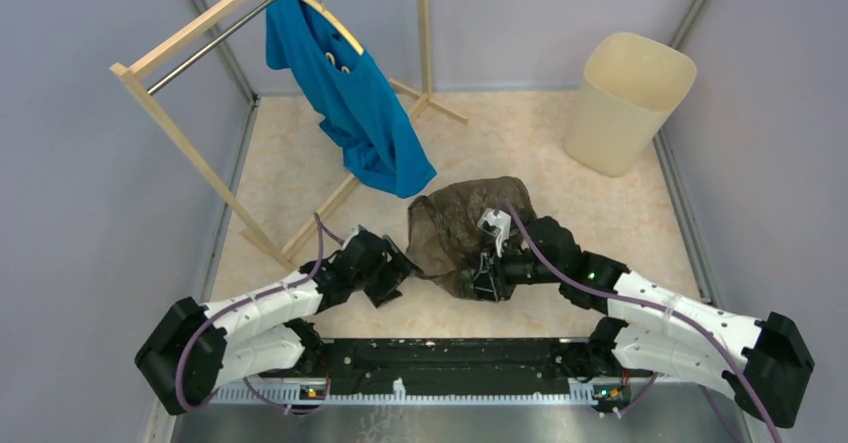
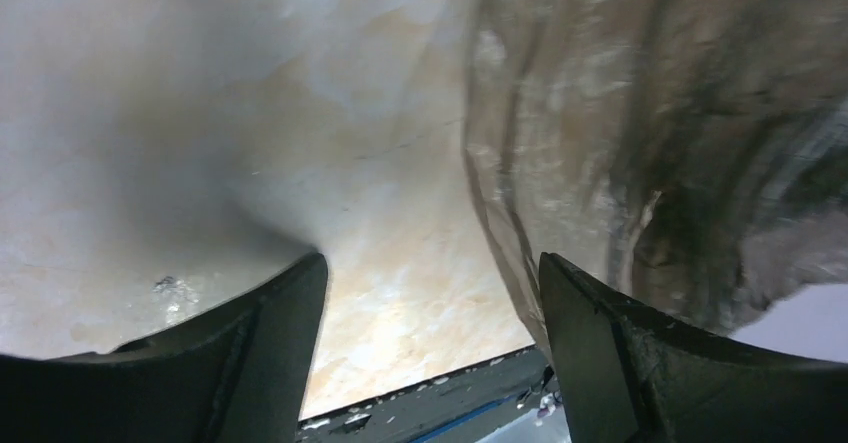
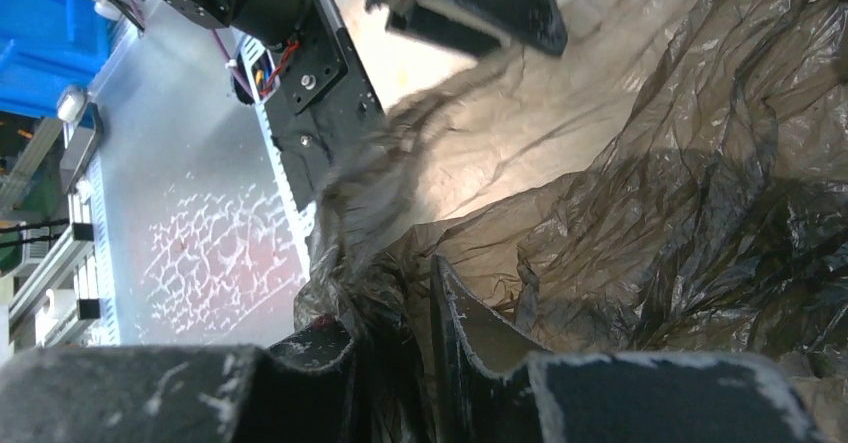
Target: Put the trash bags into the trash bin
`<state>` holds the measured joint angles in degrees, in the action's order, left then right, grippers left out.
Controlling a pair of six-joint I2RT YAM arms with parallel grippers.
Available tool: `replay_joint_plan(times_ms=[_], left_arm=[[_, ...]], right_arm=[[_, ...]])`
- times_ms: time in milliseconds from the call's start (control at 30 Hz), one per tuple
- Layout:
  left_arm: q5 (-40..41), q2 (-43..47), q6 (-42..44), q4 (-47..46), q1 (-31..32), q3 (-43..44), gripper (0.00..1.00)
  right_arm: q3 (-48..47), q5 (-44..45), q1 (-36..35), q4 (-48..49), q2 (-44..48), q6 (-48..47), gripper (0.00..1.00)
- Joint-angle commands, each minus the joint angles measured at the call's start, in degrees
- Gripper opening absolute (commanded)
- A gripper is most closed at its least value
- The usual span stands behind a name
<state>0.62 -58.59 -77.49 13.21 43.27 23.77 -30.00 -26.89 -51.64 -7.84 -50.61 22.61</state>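
Trash bag (image 1: pixel 455 225) is shown clenched in the right gripper (image 3: pixel 395 308), the left gripper (image 2: pixel 432 273) (jaws spread, empty) set beside it.

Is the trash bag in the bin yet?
Out. The trash bag is bunched at the right gripper, well apart from the trash bin.

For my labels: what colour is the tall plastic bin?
The tall plastic bin is cream-beige; top external view.
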Motion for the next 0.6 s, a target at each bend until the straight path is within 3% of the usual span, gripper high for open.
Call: replay_joint_plan(times_ms=[0, 100, 167, 200, 300, 400, 567], left_arm=[[-8.2, -5.2, -8.5, -12.3, 0.0, -2.8, 0.81], [-9.6, -9.1, -8.8, -18.0, 0.0, -3.1, 0.74], [-10.3, -11.4, -9.1, -22.3, 0.0, -3.8, 0.64], [-10.4, -12.4, -8.8, -24.1, 0.0, -3.9, 0.55], [-10.9, -14.0, -5.5, -25.8, -0.1, -3.2, 0.21], [-9.9, -13.5, 1.8, -22.0, -0.3, -0.6, 0.05], [-5.2, -10.5, 15.8, -14.2, -0.4, 4.0, 0.00]], right_arm=[[0.0, -0.1, -0.7, 4.9, 1.0, 1.1, 0.20], [0.4, -0.7, -0.8, 5.7, 1.2, 1.6, 0.20], [0.9, -1.2, -1.2, 6.5, 1.1, 2.3, 0.21], [1.1, -1.3, -1.6, 6.8, 1.0, 2.9, 0.23], [0.6, 1.0, -2.7, 3.3, 0.3, 5.5, 0.37], [-2.2, 1.9, -2.9, -4.6, 0.0, 7.7, 0.59], [-14.3, 9.2, -2.9, -20.5, 1.8, 3.9, 0.81]])
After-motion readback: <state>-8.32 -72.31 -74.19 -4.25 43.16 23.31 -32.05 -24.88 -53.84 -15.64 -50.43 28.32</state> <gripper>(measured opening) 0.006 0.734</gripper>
